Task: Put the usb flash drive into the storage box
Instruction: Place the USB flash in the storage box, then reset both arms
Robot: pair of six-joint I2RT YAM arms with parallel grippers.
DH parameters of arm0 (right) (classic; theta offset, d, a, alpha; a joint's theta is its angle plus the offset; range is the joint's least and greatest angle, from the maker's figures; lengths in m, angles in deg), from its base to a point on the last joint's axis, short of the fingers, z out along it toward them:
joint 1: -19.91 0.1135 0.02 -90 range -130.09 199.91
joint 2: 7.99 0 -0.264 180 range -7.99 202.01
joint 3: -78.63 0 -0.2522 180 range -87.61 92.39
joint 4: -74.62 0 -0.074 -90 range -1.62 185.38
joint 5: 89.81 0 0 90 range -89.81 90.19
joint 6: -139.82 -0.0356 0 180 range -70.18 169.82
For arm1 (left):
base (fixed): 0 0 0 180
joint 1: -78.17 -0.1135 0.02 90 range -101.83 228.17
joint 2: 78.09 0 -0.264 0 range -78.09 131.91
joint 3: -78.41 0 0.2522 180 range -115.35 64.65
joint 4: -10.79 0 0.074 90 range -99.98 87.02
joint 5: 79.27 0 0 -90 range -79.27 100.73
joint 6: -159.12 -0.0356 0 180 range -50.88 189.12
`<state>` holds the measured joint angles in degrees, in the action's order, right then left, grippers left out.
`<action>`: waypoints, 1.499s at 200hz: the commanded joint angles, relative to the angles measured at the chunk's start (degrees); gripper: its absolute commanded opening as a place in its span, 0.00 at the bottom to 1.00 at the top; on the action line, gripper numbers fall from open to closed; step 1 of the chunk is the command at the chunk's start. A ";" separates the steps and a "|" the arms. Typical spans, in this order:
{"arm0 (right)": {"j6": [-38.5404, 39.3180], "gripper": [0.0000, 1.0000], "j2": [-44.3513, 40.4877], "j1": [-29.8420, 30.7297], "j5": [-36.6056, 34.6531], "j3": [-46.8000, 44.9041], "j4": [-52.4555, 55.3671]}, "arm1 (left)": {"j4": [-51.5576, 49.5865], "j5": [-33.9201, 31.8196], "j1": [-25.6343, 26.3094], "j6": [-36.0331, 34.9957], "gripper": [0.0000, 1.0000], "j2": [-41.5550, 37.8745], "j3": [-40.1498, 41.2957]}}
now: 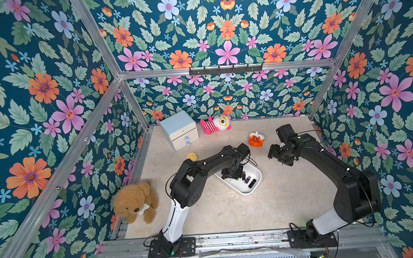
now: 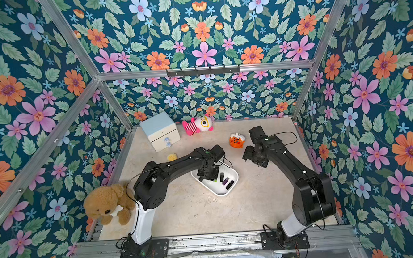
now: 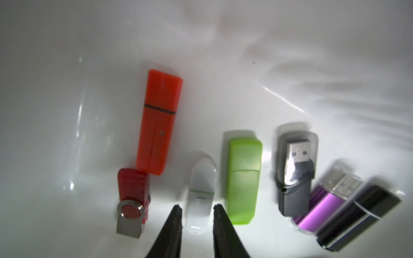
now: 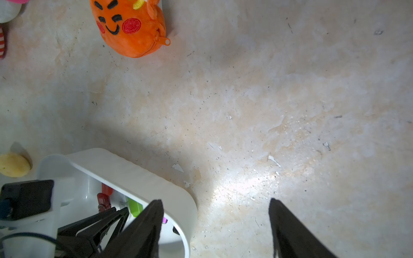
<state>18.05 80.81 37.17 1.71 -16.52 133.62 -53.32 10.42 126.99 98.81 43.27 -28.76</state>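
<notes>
- Floral walls enclosed a pale, scuffed tabletop.
- At the near left sat a brown teddy bear.
- In the middle, the white storage box held the white usb flash drive, lying flat beside a green drive.
- The left gripper straddled the white drive, jaws slightly apart, narrow gaps showing.
- To the right, the right gripper hung over bare tabletop, jaws wide apart.

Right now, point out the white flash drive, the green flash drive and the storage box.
white flash drive [image 3: 201,194], left wrist view, middle of its body.
green flash drive [image 3: 244,181], left wrist view, middle of its body.
storage box [image 4: 138,178], right wrist view, outer wall.
</notes>
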 commanded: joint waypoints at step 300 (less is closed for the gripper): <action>27.28 0.99 -23.17 -5.35 -33.39 -47.06 -74.94 | 117.15 -24.24 -37.83 -34.11 0.99 -34.17 76.78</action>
<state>42.90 55.78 34.32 -30.27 -60.91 73.46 57.86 -22.21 91.84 65.52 5.20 50.58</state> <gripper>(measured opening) 0.994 0.994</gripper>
